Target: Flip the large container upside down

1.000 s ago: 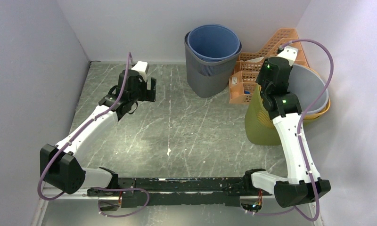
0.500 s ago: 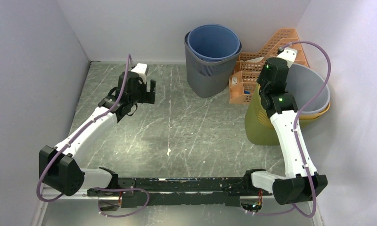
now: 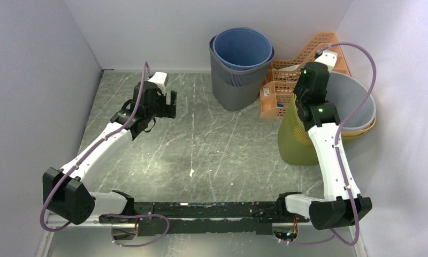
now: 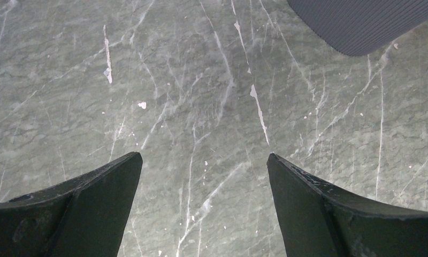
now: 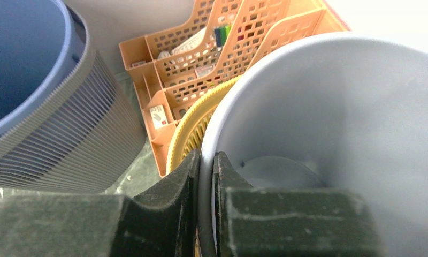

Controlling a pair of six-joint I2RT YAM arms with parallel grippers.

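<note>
Clutter is gathered in the far right corner of the tabletop (image 3: 212,139), close to the back and right walls. The large grey container (image 3: 356,104) is seated upright, mouth up, inside a yellow slatted basket (image 3: 293,144), and its rim is raised above the basket's rim. The right fingers (image 5: 190,166) are pinched shut on the left side of that grey rim, one finger outside the wall and one inside, with only the thin wall between them.

An orange perforated organiser tray (image 3: 280,80) is set just beside the yellow basket, on its far left side. Small items are lodged in its compartments, too small to be identified. Left of the tray, a dark grey ribbed bin (image 3: 232,88) is placed with a blue bucket (image 3: 243,47) nested in it. The gap between this bin and the basket is partly taken up by the tray.

The left fingers (image 4: 121,171) are spread wide with nothing held between them. They are held over bare tabletop, well apart from the grey container, and only the base of the ribbed bin is seen beyond them.
</note>
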